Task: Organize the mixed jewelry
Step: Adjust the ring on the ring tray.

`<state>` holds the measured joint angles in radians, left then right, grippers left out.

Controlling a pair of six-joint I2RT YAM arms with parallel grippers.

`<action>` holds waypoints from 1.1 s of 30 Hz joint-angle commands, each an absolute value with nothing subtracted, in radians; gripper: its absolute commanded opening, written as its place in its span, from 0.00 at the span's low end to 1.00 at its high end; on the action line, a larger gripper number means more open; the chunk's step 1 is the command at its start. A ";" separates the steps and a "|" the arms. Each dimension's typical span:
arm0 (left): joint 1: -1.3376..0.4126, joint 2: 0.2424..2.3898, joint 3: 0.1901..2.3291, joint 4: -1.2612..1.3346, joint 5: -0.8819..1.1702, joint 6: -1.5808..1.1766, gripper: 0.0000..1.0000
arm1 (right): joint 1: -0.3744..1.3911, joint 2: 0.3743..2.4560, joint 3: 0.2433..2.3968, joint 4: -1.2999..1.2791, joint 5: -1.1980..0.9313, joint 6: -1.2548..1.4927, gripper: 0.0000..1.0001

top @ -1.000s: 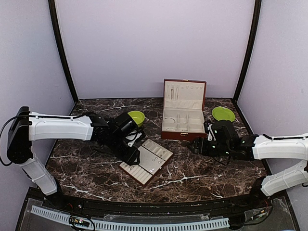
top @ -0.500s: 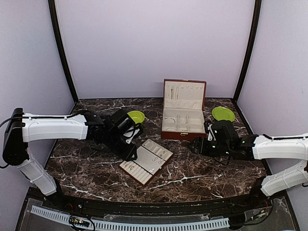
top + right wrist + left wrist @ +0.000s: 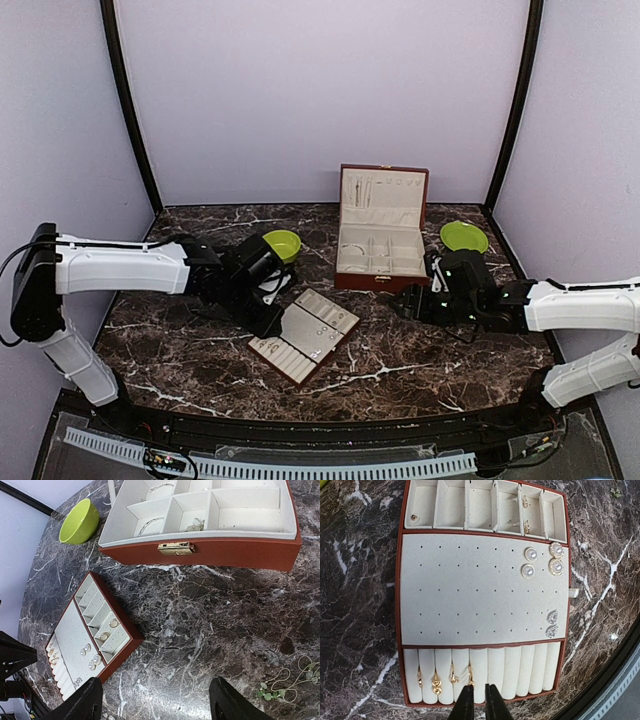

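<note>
Tabletop (image 3: 400,360): dark marble with white veins, carrying every item listed below.

Jewelry box (image 3: 380,282): red-brown with cream lining, at the far centre. The lid stands upright and open. In the right wrist view, fine chains (image 3: 150,525) lie in its front compartments.

Tray (image 3: 470,595): red-brown rim, cream lining. It lies flat and turned at an angle, nearer than the box and to its left. In the top view, the left arm's wrist overlaps the tray's left corner.

Plate (image 3: 464,237): lime green, right of the box, beyond the right arm.

Bowl (image 3: 283,243): lime green, just behind the left arm's wrist, which hides its near side in the top view.

Right pincer (image 3: 160,700): released, fingers wide apart, low over bare tabletop in front of the box latch.

Left pincer (image 3: 479,690): clenched to a narrow slit, over the tray's ring-roll edge. Whether anything is caught between the tips cannot be told.

Mixed jewelry (image 3: 530,554), mostly on the tray:
- pearl studs on the pierced pad, at one end;
- crystal studs (image 3: 552,617) on the same pad, near the ring rolls;
- gold rings (image 3: 436,682) in the ring rolls, one just beside the left pincer tips;
- small pieces (image 3: 525,502) in the end compartments.

Necklace (image 3: 285,680): thin, with green beads, loose on the tabletop near the right pincer's finger.
</note>
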<state>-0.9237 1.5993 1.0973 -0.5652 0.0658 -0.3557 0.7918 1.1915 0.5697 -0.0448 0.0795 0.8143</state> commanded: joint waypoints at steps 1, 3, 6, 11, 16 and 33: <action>-0.928 1.620 1.079 -0.559 0.063 -0.353 0.11 | 0.785 1.198 0.572 -0.005 0.074 0.822 0.74; -0.927 1.625 1.075 -0.557 0.062 -0.353 0.10 | 0.785 1.201 0.572 -0.004 0.074 0.823 0.74; -0.928 1.635 1.071 -0.554 0.062 -0.353 0.10 | 0.786 1.204 0.574 -0.004 0.072 0.821 0.74; -0.927 1.648 1.063 -0.551 0.069 -0.353 0.09 | 0.785 1.209 0.575 -0.005 0.071 0.821 0.74; -0.927 1.648 1.049 -0.552 0.066 -0.356 0.08 | 0.786 1.210 0.572 -0.005 0.072 0.822 0.74; -0.927 1.666 1.026 -0.520 0.088 -0.356 0.02 | 0.785 1.209 0.560 0.021 0.074 0.831 0.74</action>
